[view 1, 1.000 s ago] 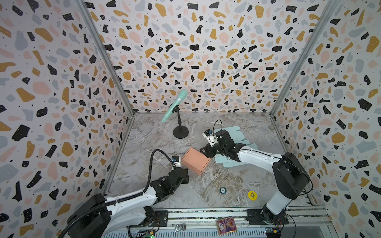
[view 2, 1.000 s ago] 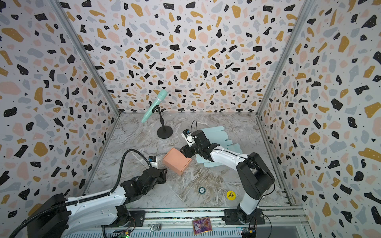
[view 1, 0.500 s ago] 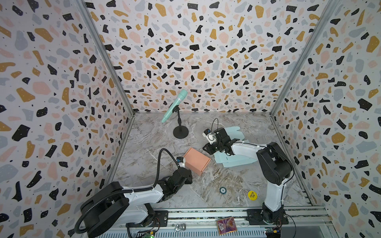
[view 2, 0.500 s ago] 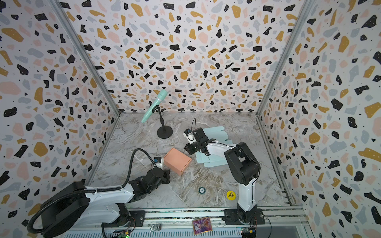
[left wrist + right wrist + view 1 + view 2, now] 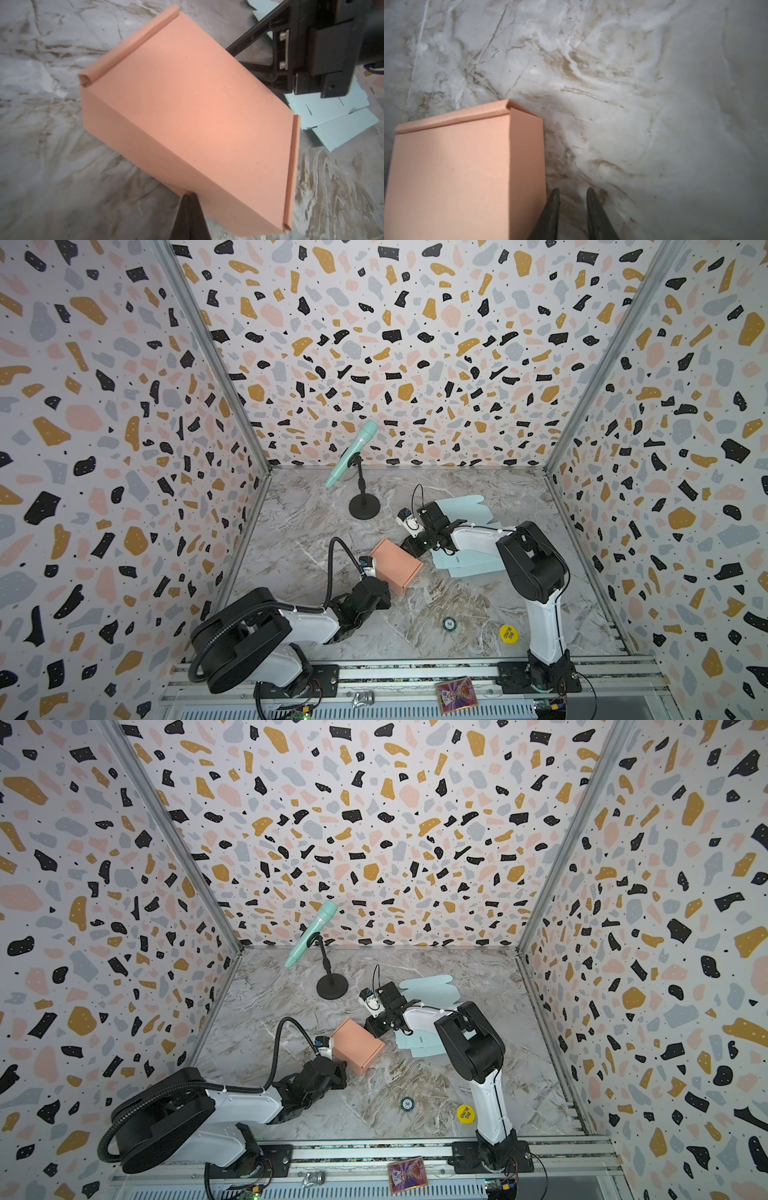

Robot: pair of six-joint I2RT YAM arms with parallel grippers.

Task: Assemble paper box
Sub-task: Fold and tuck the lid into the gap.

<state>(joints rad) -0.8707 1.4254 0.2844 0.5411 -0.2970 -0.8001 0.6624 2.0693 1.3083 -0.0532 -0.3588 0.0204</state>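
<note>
A closed salmon-pink paper box (image 5: 395, 566) (image 5: 357, 1048) lies on the marble floor in both top views. My left gripper (image 5: 385, 592) (image 5: 189, 195) is shut, its joined tips touching the lower edge of the box's (image 5: 197, 116) near side wall, with nothing between them. My right gripper (image 5: 410, 546) (image 5: 573, 192) stands low at the box's far right corner. Its fingers are a little apart with only floor between them, and one finger is right beside the box's (image 5: 452, 176) side wall.
Flat mint-green paper sheets (image 5: 465, 539) lie under and behind the right arm. A mint microphone on a black stand (image 5: 364, 506) is at the back. A poker chip (image 5: 449, 623) and a yellow disc (image 5: 508, 633) lie near the front.
The left gripper has closed at the box's near edge. The right gripper's fingers have narrowed beside the box. Both arms have folded their elbows in; the box has hardly moved.
</note>
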